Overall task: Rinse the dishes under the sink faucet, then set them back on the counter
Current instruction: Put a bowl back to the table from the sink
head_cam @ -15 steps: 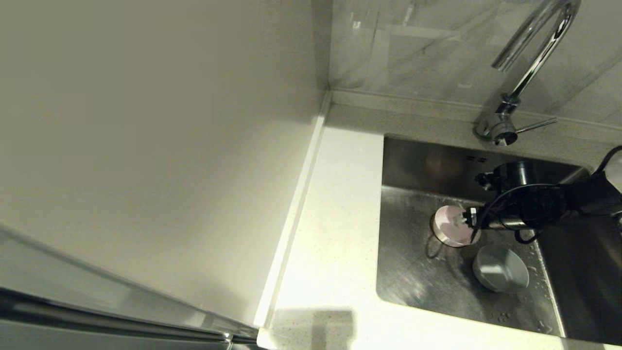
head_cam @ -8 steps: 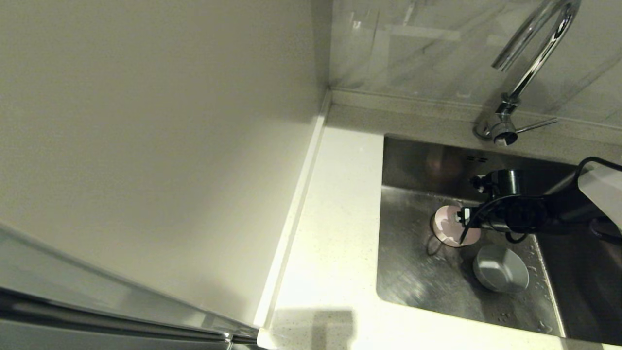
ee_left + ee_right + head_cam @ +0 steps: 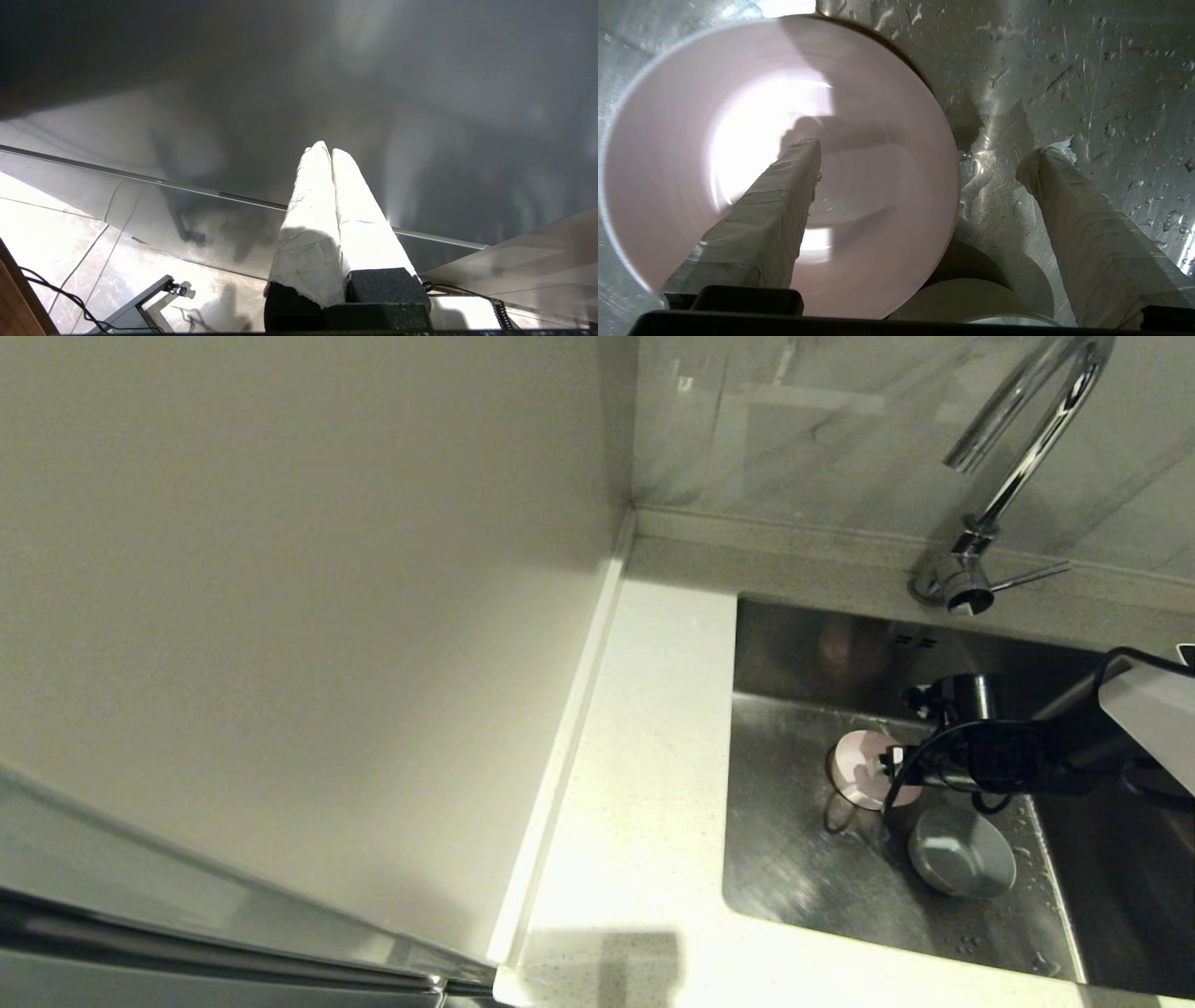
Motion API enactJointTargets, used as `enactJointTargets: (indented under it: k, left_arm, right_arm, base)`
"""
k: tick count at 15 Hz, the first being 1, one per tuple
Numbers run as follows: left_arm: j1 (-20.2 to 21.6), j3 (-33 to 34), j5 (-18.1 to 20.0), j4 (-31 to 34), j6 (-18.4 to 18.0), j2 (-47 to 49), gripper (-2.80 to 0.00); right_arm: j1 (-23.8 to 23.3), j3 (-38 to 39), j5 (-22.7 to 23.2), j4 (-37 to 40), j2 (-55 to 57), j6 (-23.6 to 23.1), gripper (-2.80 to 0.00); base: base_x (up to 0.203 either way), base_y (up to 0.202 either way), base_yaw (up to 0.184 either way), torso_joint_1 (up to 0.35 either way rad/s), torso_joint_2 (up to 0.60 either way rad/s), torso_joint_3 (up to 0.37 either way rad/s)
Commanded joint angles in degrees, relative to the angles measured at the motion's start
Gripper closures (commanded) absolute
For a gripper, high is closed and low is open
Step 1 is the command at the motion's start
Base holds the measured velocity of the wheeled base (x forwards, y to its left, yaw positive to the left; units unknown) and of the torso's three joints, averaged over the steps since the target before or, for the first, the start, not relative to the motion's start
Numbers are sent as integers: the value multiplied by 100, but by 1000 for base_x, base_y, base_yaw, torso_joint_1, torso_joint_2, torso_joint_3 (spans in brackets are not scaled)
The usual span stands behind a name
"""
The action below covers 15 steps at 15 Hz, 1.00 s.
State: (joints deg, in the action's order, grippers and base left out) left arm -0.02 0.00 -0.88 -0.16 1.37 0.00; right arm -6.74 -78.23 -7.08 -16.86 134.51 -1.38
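Wet stainless steel sink (image 3: 784,887) set into a white speckled counter (image 3: 644,784). On its floor, a pink bowl (image 3: 857,767) sits with one right gripper finger (image 3: 775,219) over it; a pale bowl (image 3: 962,863) rests just beside

No legible text, label, brand, number or sign in any view

Pink bowl (image 3: 784,154) rim between fingers (image 3: 775,224) — unblocked.
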Motion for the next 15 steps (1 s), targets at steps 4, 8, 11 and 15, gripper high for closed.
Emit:
enactJointTargets:
  k: [4,8,11,15]
  left_arm:
    - [2,0,-9,-2,4,-18,0]
    - [1,0,-1,-2,4,-20,0]
    - [-1,0,-9,-2,4,-18,0]
    - [2,0,0,-2,4,-18,0]
  right_arm:
    - [-80,9,5,-19,41,6,-280]
    - [-143,44,23,-19,41,32,-280]
    - [-249,39,53,-11,41,32,-280]
    - [-258,45,93,-10,85,41,-280]
  base:
    - [0,0,0,0,0,0]
    - [0,0,0,0,0,0]
    - [0,0,0,0,0,0]
    - [0,0,0,0,0,0]
